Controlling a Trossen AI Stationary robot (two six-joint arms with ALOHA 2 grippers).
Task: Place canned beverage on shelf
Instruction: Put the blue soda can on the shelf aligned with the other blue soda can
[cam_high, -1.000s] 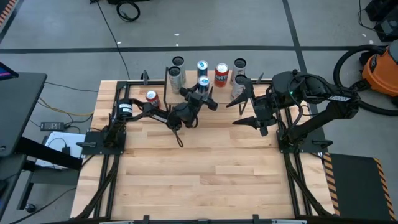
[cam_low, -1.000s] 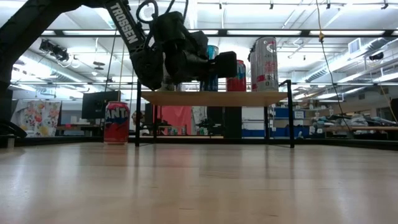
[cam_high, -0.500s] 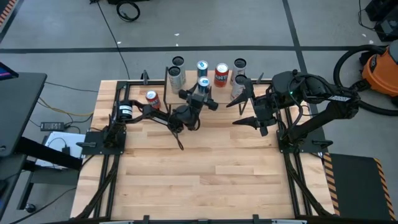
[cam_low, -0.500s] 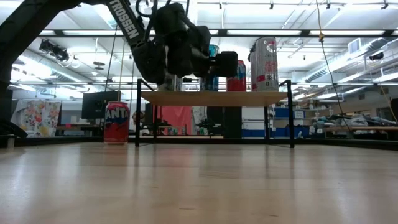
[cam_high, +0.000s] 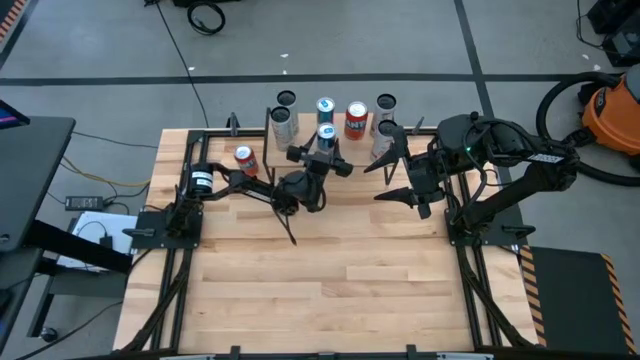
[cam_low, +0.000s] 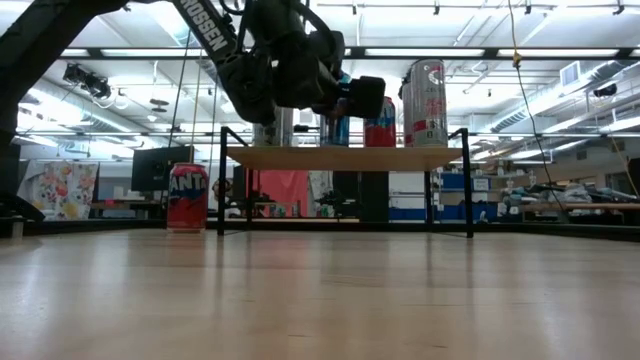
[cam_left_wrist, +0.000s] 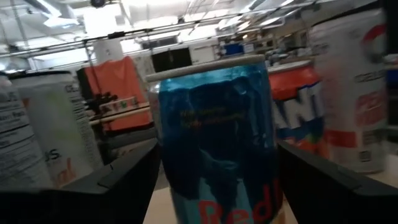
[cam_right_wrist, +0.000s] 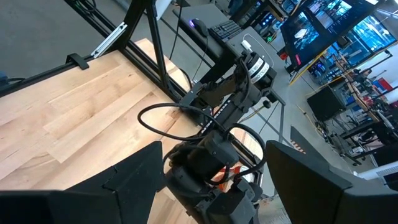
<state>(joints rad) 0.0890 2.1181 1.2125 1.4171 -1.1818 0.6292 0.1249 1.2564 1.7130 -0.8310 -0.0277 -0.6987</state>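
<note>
Two dark arms work over a light-wood table (cam_high: 320, 270) in a big open workshop with ceiling strip lights, desks and monitors behind, grey floor around and an orange vacuum off to the right side. The shelf (cam_low: 345, 157), a small board on thin black legs, stands along the far edge of the table, its long side running left to right. Eight cans show in all. Seven stand upright on the shelf: four silver, two blue and one orange. A red can (cam_high: 244, 157) stands on the table just left of the shelf. The front blue can (cam_high: 327, 137) is upright, its long axis vertical, between the open fingers of the left gripper (cam_high: 325, 150) on the front part of the shelf, among the others. The right gripper (cam_high: 397, 165) hangs near the shelf's right end, fingers spread apart and holding nothing.
</note>
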